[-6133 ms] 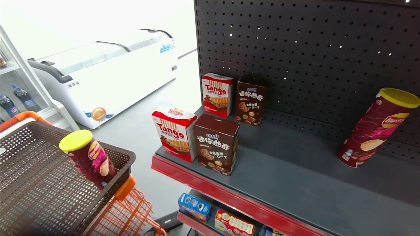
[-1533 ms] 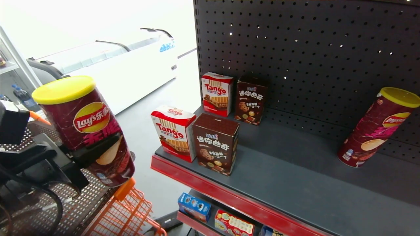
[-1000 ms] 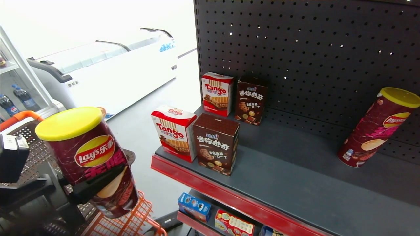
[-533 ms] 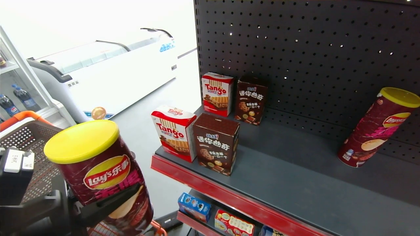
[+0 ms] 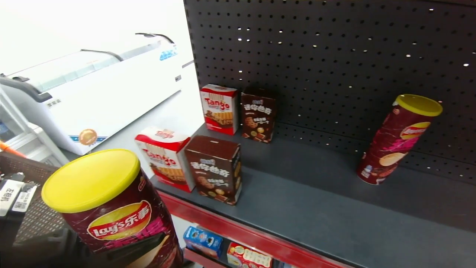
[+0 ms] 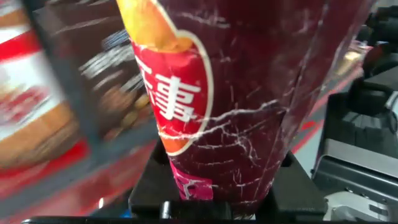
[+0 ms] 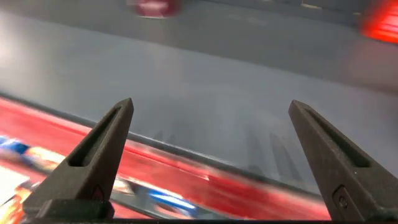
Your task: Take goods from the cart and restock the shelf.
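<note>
A dark red chip can with a yellow lid [image 5: 108, 208] is held upright at the lower left of the head view, in front of the shelf's left end. My left gripper [image 5: 132, 250] is shut on its lower body; the left wrist view shows the can [image 6: 249, 93] up close. A second, matching can [image 5: 399, 139] stands in front of the pegboard at the right of the grey shelf [image 5: 316, 208]. My right gripper [image 7: 211, 107] is open with nothing in it, above the shelf's [image 7: 217, 68] red front edge.
Two red-and-white wafer boxes [image 5: 165, 156] [image 5: 219, 108] and two brown cookie boxes [image 5: 215, 167] [image 5: 258, 115] stand at the shelf's left end. The cart basket [image 5: 33, 219] is at the far left, a white freezer [image 5: 93, 89] behind it. Small boxes [image 5: 202, 242] lie on the lower shelf.
The can, earlier standing in the cart basket, was taken by my left gripper and carried up and right toward the shelf. The head camera has turned, shifting the whole picture left.
</note>
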